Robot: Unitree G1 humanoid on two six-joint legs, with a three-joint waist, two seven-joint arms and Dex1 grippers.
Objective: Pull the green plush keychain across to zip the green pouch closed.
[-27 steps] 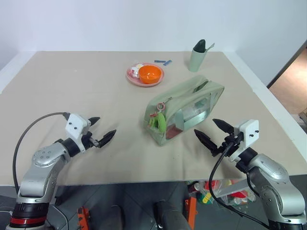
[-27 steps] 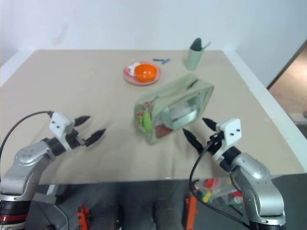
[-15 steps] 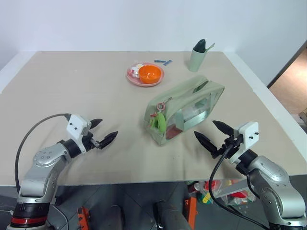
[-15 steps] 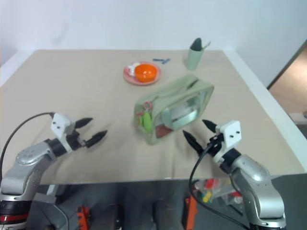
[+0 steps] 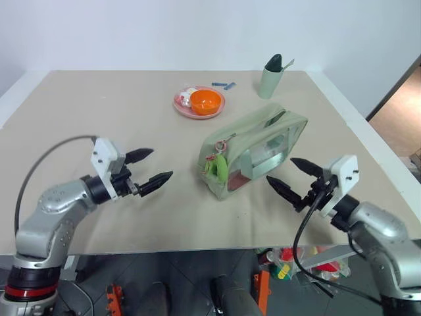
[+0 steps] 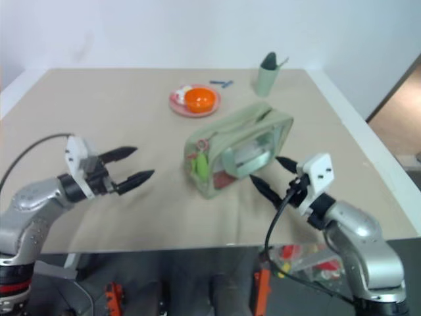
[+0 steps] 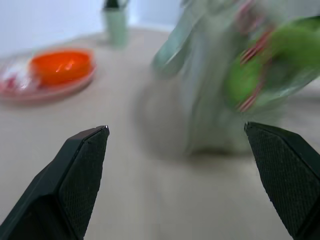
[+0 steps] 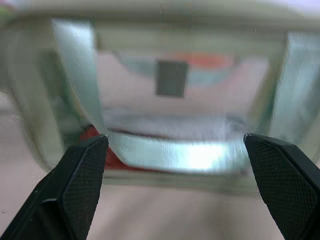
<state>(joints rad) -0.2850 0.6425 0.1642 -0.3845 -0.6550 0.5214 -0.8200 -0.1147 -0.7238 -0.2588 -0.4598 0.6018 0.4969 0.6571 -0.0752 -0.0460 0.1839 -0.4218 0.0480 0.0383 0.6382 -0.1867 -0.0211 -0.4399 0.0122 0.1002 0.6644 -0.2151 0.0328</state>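
Your left gripper (image 5: 148,167) hangs just above the table (image 5: 99,118) with its two black fingers spread wide and nothing between them, aimed level toward the pouch's near end. That reads as a staging pose: jaws already wide enough to take the plush when you close in.

Moving right, far across the table sits a pink plate (image 5: 187,107) carrying an orange bowl (image 5: 206,101), well apart from the action, so nothing there should snag.

Now the green pouch (image 5: 256,148): it lies at an angle, near-left end toward you, far-right end pointing at the sage-green cup (image 5: 270,79) in the far corner. The green plush keychain (image 5: 222,170) dangles on its reddish cord over that near-left end, touching the pouch wall. With the keychain parked at the near end, I'd judge the zip isn't drawn across yet, so the pull looks like it has to travel along the top toward the far-right end.

On the right, your right gripper (image 5: 295,176) is also wide open and empty, fingertips just beside the pouch's clear window side; the right wrist view looks straight at that window (image 8: 175,107). My guess: that hand is placed to brace the body while the left one draws the keychain, otherwise the light pouch may simply slide.
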